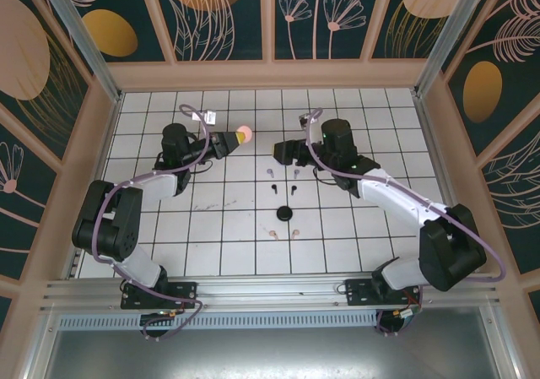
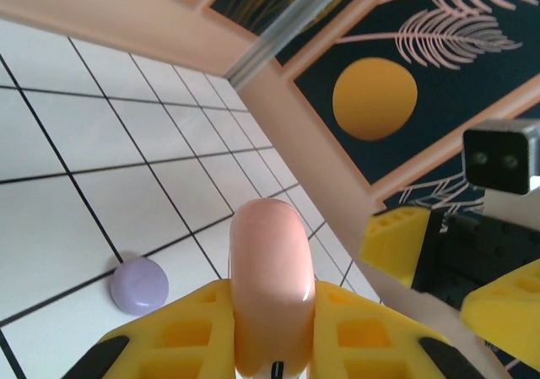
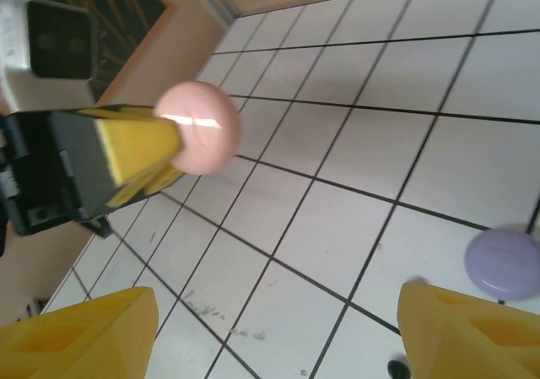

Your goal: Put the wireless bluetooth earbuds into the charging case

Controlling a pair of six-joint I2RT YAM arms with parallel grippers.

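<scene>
- Pink round case [image 1: 245, 133] clamped edge-on between the yellow fingers [image 2: 194, 332] of left gripper [image 1: 229, 141], poking out past the fingertips, held above the white tiled tabletop [image 1: 354, 227].
- Same pink case, seen from the right wrist, ahead of right gripper [image 1: 277, 152] and off to one side, not touching it.
- Right gripper released, jaws spread wide, nothing between them, pointed toward left gripper.
- Lilac disc [image 3: 504, 262] flat on the tabletop, just ahead of one right gripper finger [image 3: 472, 328]; from the left wrist, below left gripper and off to its side.
- Lilac earbuds [image 1: 269, 173] loose on the tabletop, closest to right gripper, just behind it on the side of the arm bases.
- Black earbuds [image 1: 275, 188] loose, next row back from the lilac earbuds, near right gripper, apart from left gripper.
- Black disc [image 1: 283, 214] further back again, between black earbuds and pink earbuds [image 1: 272, 234].
- Pink earbuds loose on the tabletop, well apart from both grippers, nearest the arm bases.
</scene>
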